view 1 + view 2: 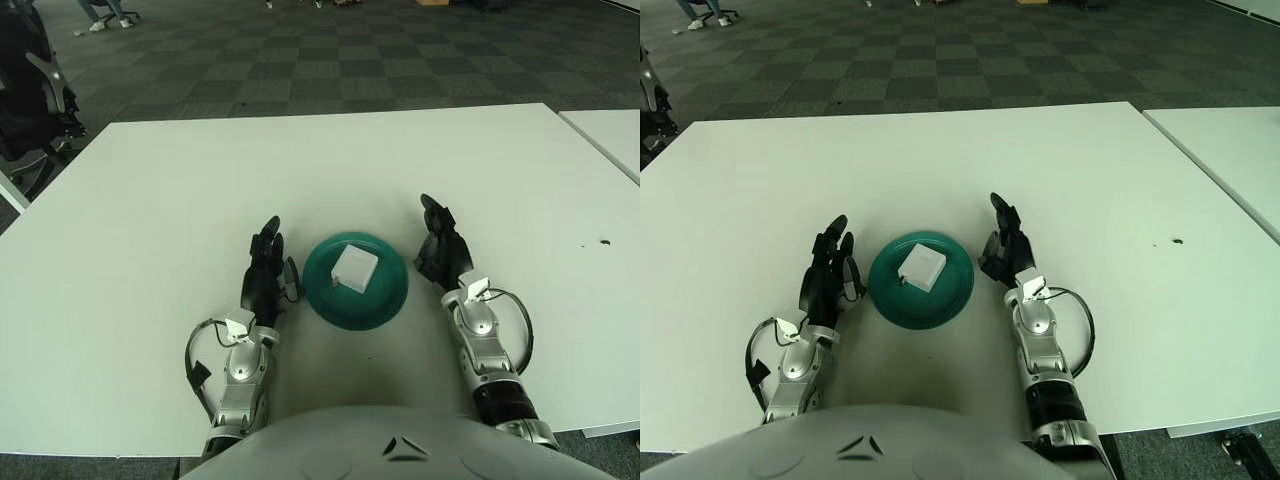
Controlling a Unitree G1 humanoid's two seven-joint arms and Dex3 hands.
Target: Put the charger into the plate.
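Observation:
A white square charger [354,268] lies inside a teal plate [384,302] on the white table, near the front edge. My left hand [266,262] shows just left of the plate, fingers extended and holding nothing. My right hand [440,243] shows just right of the plate, fingers extended and holding nothing. Neither hand touches the charger.
The white table [200,190] stretches wide behind the plate. A second white table [610,135] stands at the right, with a gap between. A small dark speck [603,242] marks the table at the right. A black chair [35,95] stands at the far left.

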